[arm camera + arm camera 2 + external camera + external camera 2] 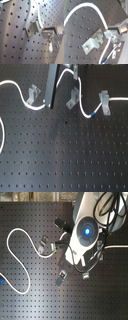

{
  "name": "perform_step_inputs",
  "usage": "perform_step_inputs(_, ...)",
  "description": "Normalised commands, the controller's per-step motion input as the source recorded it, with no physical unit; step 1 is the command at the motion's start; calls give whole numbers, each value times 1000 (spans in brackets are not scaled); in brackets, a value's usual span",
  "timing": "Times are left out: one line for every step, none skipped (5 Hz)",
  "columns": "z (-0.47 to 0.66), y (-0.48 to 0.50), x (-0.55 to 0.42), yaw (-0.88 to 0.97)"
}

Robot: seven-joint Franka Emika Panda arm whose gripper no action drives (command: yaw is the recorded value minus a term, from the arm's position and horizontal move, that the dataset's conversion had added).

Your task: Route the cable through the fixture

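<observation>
The white cable snakes across the black perforated board in the first exterior view. It comes from the first exterior view's left, passes the left fixture and reaches my gripper, where a red band shows. Beyond that it loops past the middle fixture, carries a blue band and meets the right fixture. In the second wrist view the gripper looks shut on the cable, right beside a metal fixture. The first wrist view has the cable resting at that fixture.
The board is bare perforated metal toward the first exterior view's bottom. In the second exterior view the arm's body covers the gripper and part of the fixtures, and a cable loop lies at the second exterior view's left.
</observation>
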Motion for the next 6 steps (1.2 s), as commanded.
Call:
perform_step_inputs(261,207,-77,0)
perform_step_inputs(265,234,-18,0)
perform_step_inputs(160,250,-62,0)
perform_step_inputs(178,232,-118,0)
perform_step_inputs(89,61,-34,-11)
perform_step_inputs(1,-79,37,-86)
